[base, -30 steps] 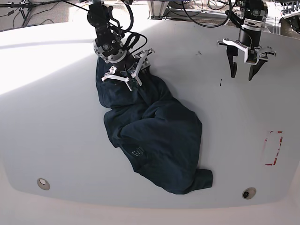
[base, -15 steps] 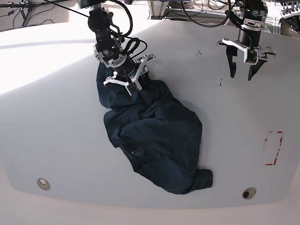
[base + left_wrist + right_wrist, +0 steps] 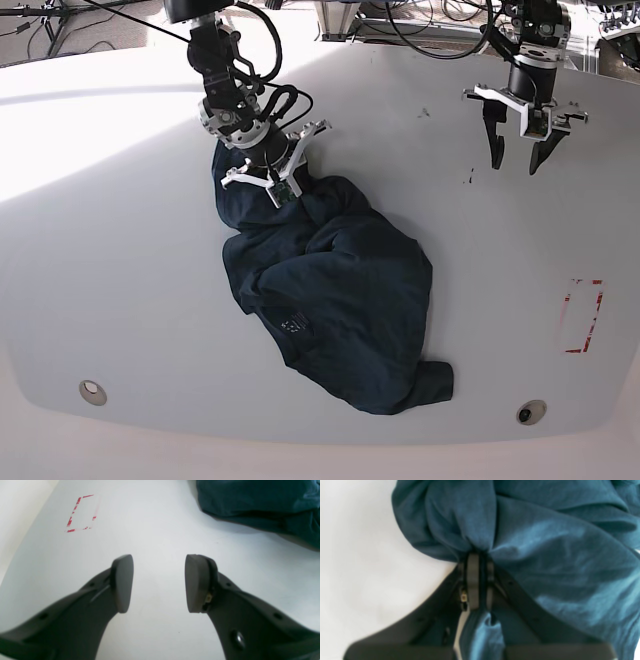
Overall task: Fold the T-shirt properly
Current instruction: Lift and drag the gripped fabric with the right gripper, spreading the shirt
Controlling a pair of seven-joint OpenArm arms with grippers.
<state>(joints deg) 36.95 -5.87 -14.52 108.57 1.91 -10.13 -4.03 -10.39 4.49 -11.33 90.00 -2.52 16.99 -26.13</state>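
Observation:
The T-shirt (image 3: 330,290) lies crumpled in a dark navy heap on the white table, with a small pale label (image 3: 296,322) showing near its front-left. My right gripper (image 3: 283,188) is at the heap's far end, shut on a pinched fold of the T-shirt (image 3: 532,537); in the right wrist view the cloth bunches between the closed pads (image 3: 473,580). My left gripper (image 3: 518,158) hangs open above bare table at the far right, well away from the shirt. In the left wrist view its pads (image 3: 122,582) stand wide apart with only a shirt edge (image 3: 257,502) at top right.
A red dashed rectangle (image 3: 582,316) is marked on the table at the right, also seen as a red mark (image 3: 81,513) in the left wrist view. Two round metal inserts (image 3: 92,388) (image 3: 530,411) sit near the front edge. Cables and stands crowd the far side.
My right gripper has closed from open onto the shirt's far end and shifted slightly forward and right into the cloth. The left arm has stayed still.

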